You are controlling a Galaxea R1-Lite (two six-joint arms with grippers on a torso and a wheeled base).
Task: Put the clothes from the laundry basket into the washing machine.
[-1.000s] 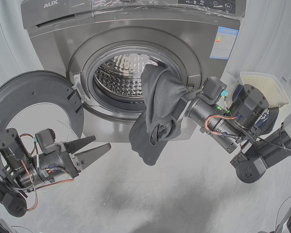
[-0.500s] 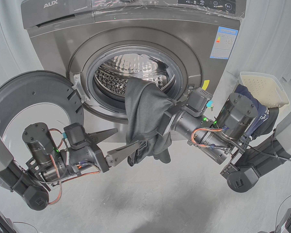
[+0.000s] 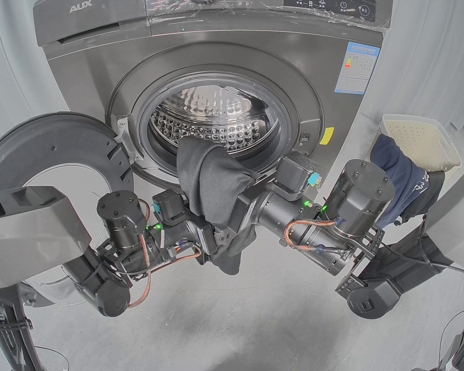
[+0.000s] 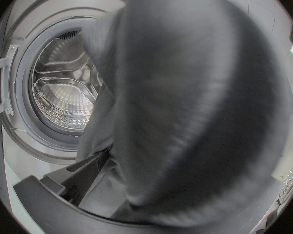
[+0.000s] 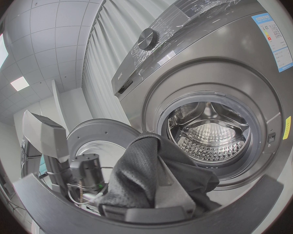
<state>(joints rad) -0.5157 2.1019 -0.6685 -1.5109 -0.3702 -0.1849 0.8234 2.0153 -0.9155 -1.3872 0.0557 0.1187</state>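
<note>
Before the washer's (image 3: pixel 314 68) open mouth, my right gripper (image 5: pixel 149 189) is clamped on a dark garment (image 3: pixel 209 176) draped over it, just below the drum rim. Left gripper (image 3: pixel 216 239) sits under the hanging cloth, touching it; its jaws are wide open. Basket (image 3: pixel 423 137) stands right of the washer, navy clothes (image 3: pixel 397 168) over its edge.
</note>
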